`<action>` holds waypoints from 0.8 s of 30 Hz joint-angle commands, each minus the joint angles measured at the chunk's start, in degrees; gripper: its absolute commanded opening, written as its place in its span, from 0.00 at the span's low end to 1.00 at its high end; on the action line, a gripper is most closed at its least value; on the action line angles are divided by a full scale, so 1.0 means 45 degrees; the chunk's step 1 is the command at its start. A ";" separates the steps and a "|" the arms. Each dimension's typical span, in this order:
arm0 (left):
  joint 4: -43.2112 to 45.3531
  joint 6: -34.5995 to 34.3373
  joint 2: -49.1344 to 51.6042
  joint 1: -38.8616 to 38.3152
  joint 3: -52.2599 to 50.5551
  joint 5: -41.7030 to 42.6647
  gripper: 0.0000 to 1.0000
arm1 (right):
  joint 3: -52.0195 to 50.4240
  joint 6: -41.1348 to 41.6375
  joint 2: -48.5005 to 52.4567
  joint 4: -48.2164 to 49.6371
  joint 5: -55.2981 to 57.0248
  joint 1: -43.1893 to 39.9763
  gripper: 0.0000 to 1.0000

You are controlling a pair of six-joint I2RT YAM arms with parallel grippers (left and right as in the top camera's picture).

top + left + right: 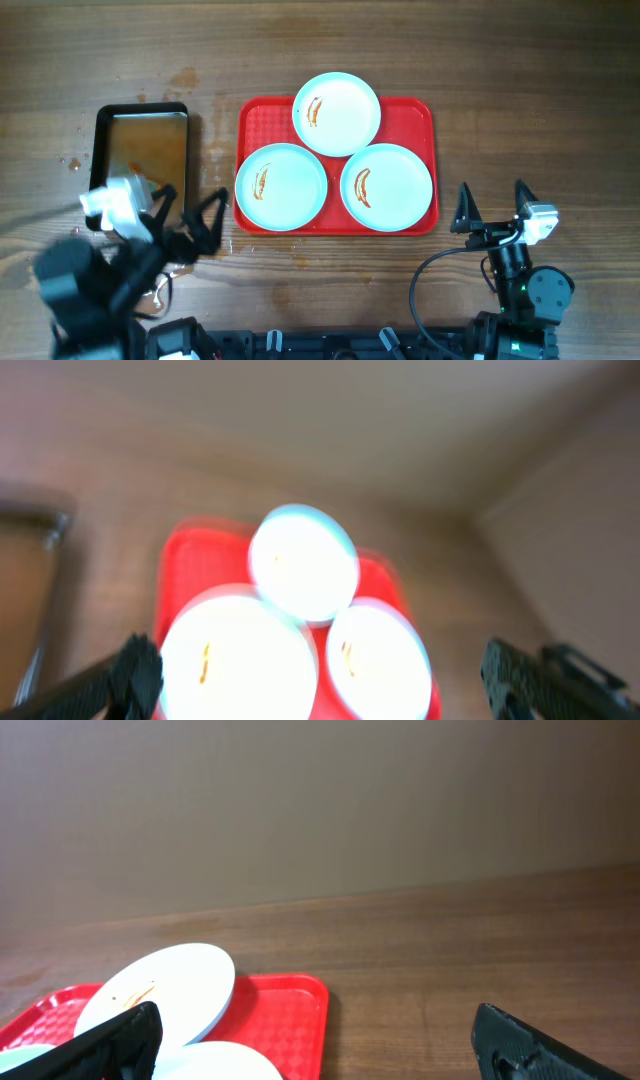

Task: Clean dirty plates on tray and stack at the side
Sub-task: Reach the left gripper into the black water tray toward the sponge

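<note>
Tray (262,118) lies with long axis left-right.

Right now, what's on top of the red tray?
Three plates: the far plate overlapping the rims of the left plate and right plate, all streaked with orange sauce. The tray surface beneath them is covered.

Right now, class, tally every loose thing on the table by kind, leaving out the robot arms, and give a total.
Plates: 3
Red tray: 1
Metal pan: 1
Sponge: 1
Total: 6
</note>
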 commanded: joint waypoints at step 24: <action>-0.2443 -0.5022 1.3838 0.0379 0.5969 -1.0477 1.00 | -0.0015 -0.0015 -0.0087 0.0049 0.0078 -0.0068 1.00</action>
